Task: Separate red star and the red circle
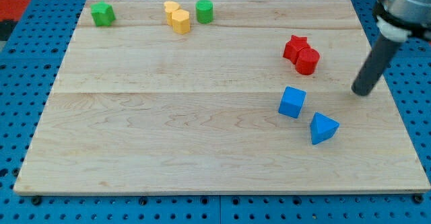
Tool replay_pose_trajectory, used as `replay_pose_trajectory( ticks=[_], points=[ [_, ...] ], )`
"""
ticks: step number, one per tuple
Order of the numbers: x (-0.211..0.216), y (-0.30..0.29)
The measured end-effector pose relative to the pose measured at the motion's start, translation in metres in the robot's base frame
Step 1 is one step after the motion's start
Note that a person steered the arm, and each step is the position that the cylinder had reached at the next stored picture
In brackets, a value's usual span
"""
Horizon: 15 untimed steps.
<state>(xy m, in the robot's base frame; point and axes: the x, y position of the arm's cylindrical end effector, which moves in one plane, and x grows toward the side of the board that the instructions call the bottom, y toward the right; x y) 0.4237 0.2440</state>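
Note:
The red star (pixel 293 47) lies at the board's upper right, and the red circle (pixel 308 60) touches it on its lower right side. My tip (pixel 362 91) rests on the board to the right of both, a little below the red circle and well apart from it. The dark rod slants up to the view's top right corner.
A blue cube (pixel 292 102) and a blue triangle (pixel 323 128) lie below the red pair. Along the top edge sit a green star (pixel 102 13), two touching yellow blocks (pixel 177 17) and a green cylinder (pixel 205 11). The wooden board (pixel 168 130) lies on a blue pegboard.

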Motion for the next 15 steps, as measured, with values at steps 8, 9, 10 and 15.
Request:
replay_pose_trajectory(
  ticks=[8, 9, 10, 15],
  points=[
    [-0.075, -0.131],
    [-0.077, -0.069],
    [-0.081, -0.032],
    [-0.030, -0.045]
  ],
)
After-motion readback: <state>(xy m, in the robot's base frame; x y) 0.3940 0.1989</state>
